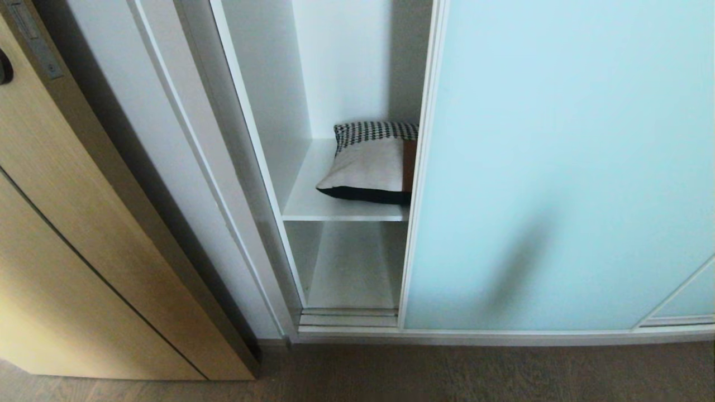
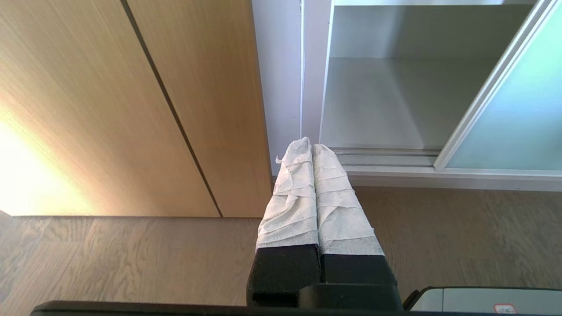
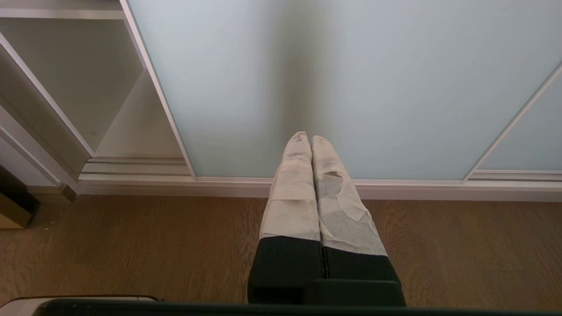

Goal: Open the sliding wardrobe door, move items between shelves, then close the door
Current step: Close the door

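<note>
The frosted pale-blue sliding wardrobe door stands partly slid to the right, leaving a narrow gap on the left. Through that gap a patchwork cushion lies on a white shelf, its right part hidden behind the door frame. Below it is a bare lower shelf, which also shows as a bare shelf in the left wrist view. My left gripper is shut and empty, low above the floor before the wardrobe's left corner. My right gripper is shut and empty, pointing at the door near its bottom rail.
A tan wood door stands at the left, close to the wardrobe's white side panel. The double bottom track runs along the wardrobe's base above the wood floor. A second glass panel overlaps at the lower right.
</note>
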You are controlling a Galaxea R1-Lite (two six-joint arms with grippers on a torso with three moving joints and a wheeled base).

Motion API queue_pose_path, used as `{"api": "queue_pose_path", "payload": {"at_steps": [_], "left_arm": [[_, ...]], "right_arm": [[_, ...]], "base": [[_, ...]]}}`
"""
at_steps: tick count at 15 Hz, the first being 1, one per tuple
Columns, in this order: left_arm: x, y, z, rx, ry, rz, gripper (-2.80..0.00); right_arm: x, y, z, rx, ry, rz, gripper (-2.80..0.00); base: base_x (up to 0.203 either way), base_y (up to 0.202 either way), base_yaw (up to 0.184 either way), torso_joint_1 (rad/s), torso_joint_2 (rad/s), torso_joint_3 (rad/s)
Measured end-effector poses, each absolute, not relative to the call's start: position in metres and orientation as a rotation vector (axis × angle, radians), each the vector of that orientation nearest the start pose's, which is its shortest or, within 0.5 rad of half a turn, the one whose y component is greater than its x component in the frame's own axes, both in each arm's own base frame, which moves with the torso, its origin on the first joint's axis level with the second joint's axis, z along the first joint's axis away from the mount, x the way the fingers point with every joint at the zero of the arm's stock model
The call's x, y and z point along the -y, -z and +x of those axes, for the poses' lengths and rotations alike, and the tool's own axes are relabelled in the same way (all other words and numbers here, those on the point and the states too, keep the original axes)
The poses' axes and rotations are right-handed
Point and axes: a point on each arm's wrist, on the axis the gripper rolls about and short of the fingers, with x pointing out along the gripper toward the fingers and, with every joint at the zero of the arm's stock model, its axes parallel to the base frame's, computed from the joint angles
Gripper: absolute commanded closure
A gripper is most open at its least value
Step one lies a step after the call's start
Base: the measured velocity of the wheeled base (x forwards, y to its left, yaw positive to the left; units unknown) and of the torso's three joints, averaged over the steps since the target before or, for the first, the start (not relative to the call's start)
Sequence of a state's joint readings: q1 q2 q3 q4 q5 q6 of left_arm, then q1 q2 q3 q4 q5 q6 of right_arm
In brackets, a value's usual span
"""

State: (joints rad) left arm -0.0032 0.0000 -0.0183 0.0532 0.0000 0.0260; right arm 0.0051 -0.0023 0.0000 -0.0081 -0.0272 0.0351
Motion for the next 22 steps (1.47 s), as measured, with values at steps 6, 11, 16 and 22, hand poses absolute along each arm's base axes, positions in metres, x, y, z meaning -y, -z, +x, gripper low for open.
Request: {"api": "queue_pose_path", "payload": {"at_steps": [6, 11, 16, 22], "left_arm": [[0.000, -0.075, -0.024, -0.024, 0.005, 0.022, 0.00], [0.000, -0.079, -0.024, -0.003, 0.007, 0.005, 0.00], [0.001, -0.163, -0.038, 0.078, 0.083, -0.063, 0.00], [0.009, -0.290, 0.009, 0.052, 0.399, -0.099, 0.00]], "right_arm": [[0.001, -0.076, -0.023, 0.010, 0.022, 0.035, 0.00], [0.001, -0.076, -0.023, 0.010, 0.022, 0.035, 0.00], [0.001, -0.076, -0.023, 0.010, 0.022, 0.035, 0.00], [0.001, -0.076, -0.023, 0.010, 0.021, 0.035, 0.00]], "base": [[0.000, 0.000, 0.000, 0.000, 0.00, 0.000], [0.000, 0.000, 0.000, 0.000, 0.00, 0.000], [0.000, 0.000, 0.000, 0.000, 0.00, 0.000], [0.000, 0.000, 0.000, 0.000, 0.00, 0.000]]}}
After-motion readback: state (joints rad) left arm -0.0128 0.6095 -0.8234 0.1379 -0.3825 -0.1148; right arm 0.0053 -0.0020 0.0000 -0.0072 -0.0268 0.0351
